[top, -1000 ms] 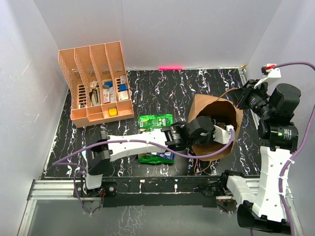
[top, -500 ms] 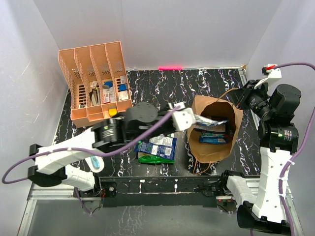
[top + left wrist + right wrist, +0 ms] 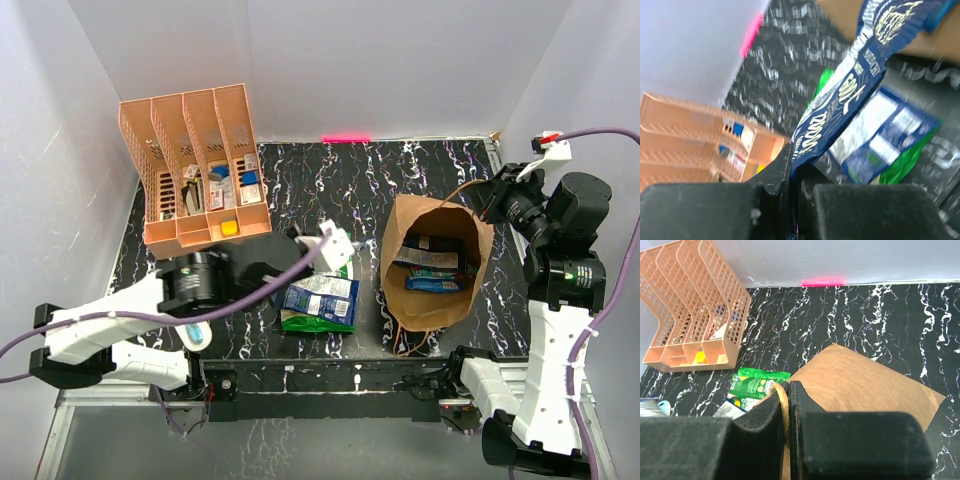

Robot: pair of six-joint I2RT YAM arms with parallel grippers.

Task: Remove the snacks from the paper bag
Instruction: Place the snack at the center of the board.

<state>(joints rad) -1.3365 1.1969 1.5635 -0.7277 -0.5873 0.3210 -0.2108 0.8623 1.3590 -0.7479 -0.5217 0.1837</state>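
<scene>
The brown paper bag [image 3: 400,240] stands open right of centre, with several snack packets [image 3: 430,272] inside. My right gripper [image 3: 497,197] is shut on its twisted handle [image 3: 781,402] at the bag's far right rim; the bag's side [image 3: 860,385] shows low in the right wrist view. My left gripper [image 3: 335,246] is left of the bag, above the table, shut on a dark blue packet [image 3: 850,95] that hangs from the jaws. Below it, a blue-and-white packet [image 3: 320,298] lies on a green packet [image 3: 312,324]. Both show in the left wrist view, blue-and-white [image 3: 887,142] and green [image 3: 907,165].
A peach-orange file organiser [image 3: 195,165] with small stationery stands at the back left. A light-blue and white oval gadget [image 3: 197,333] lies near the front edge by my left arm. A further green packet [image 3: 757,382] shows left of the bag. White walls enclose the table.
My left gripper came out of the bag with the dark blue packet and moved left, over the packets on the table. The right gripper and bag have not moved.
</scene>
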